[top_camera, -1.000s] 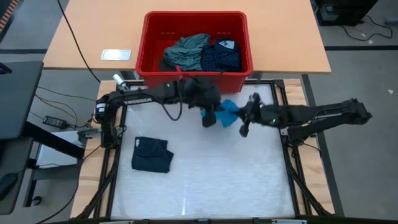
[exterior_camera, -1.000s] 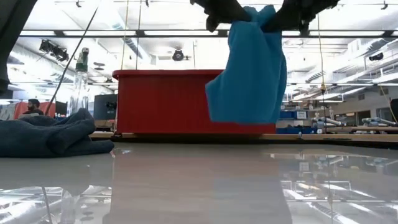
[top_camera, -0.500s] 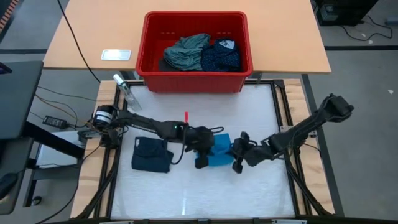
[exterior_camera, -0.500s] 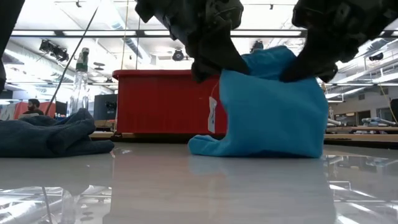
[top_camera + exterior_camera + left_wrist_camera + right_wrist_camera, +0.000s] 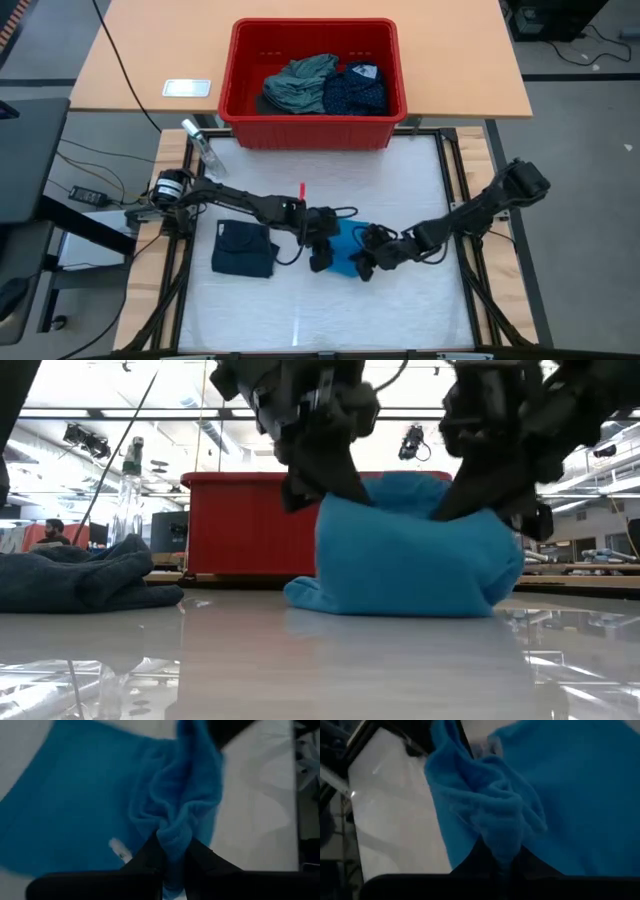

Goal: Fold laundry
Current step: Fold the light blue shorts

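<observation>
The bright blue small garment (image 5: 345, 250) (image 5: 405, 560) sits on the white table, its lower part resting on the surface and its top held up between both grippers. My left gripper (image 5: 322, 252) (image 5: 172, 851) is shut on its left upper end. My right gripper (image 5: 366, 264) (image 5: 500, 859) is shut on its right upper end. A dark navy small garment (image 5: 243, 248) (image 5: 80, 580) lies folded on the table's left side. The grey-green shirt (image 5: 300, 82) and the navy dotted piece (image 5: 356, 90) lie in the red bin. My left gripper pinches a bunched fold of the blue garment's upper edge (image 5: 174, 834) between its two fingers, coming from above and pointing down. Several layers are gathered there. The cloth hangs slack below, with its bottom (image 5: 330, 598) on the table. My right gripper pinches a bunched fold at the garment's other upper end (image 5: 502, 837) between its two fingers, from above. Several layers are gathered. The cloth sags slack toward the other gripper, and its lower part (image 5: 480, 600) rests on the table.
The red bin (image 5: 250, 120) (image 5: 250, 530) stands at the table's far edge. A clear bottle (image 5: 200, 142) (image 5: 128, 485) stands near the far left corner. Bare white table lies toward the near edge (image 5: 330, 320) and to the right of the grippers.
Both grippers, still shut on the blue garment, have come down and toward the table's near edge from beside the bin. The garment hung clear of the table a second ago. Now its lower part is set down and bunched on the surface.
</observation>
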{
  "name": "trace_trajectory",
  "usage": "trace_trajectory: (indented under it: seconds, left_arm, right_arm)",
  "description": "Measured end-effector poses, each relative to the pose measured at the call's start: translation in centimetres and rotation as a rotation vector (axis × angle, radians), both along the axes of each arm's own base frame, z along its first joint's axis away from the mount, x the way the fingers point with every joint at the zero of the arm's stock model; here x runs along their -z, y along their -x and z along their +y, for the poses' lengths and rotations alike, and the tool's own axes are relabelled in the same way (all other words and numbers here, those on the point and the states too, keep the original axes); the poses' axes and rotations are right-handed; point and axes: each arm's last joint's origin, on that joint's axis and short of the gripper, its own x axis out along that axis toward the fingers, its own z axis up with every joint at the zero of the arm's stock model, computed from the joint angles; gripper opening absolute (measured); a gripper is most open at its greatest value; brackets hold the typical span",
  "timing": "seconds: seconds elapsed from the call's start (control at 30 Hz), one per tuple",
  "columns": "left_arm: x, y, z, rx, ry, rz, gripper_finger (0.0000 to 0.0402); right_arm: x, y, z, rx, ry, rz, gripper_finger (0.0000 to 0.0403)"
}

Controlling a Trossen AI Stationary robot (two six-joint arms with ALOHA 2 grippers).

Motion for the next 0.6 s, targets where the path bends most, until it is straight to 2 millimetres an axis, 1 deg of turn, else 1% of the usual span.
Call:
trace_trajectory:
  seconds: [0.07, 0.13, 0.27, 0.37, 0.43, 0.53, 0.6]
  left_arm:
    - [0.5, 0.4, 0.5, -0.028, 0.017, 0.072, 0.0039]
    - [0.6, 0.7, 0.7, -0.037, 0.037, 0.112, 0.0039]
    - [0.7, 0.9, 0.6, -0.055, 0.048, 0.146, 0.0039]
    - [0.9, 0.9, 0.6, -0.072, 0.056, 0.16, 0.0039]
    - [1.3, 0.8, 0.8, -0.097, 0.051, 0.169, 0.0039]
    - [1.3, 0.5, 2.0, -0.164, 0.063, 0.149, 0.0039]
    - [0.7, 0.4, 3.1, -0.206, 0.081, 0.123, 0.0039]
  right_arm:
    - [0.4, -0.6, -0.1, 0.018, -0.049, -0.013, 0.0021]
    - [0.5, -1.0, -0.2, 0.038, -0.093, -0.03, 0.0021]
    - [0.3, -1.3, -0.6, 0.053, -0.119, -0.053, 0.0021]
    - [0.4, -1.6, -1.4, 0.051, -0.143, -0.041, 0.0021]
    - [0.7, -1.8, -1.9, 0.055, -0.161, -0.02, 0.0021]
    - [1.1, -1.9, -2.6, 0.079, -0.17, 0.012, 0.0021]
    - [0.8, -1.7, -3.0, 0.126, -0.177, 0.021, 0.0021]
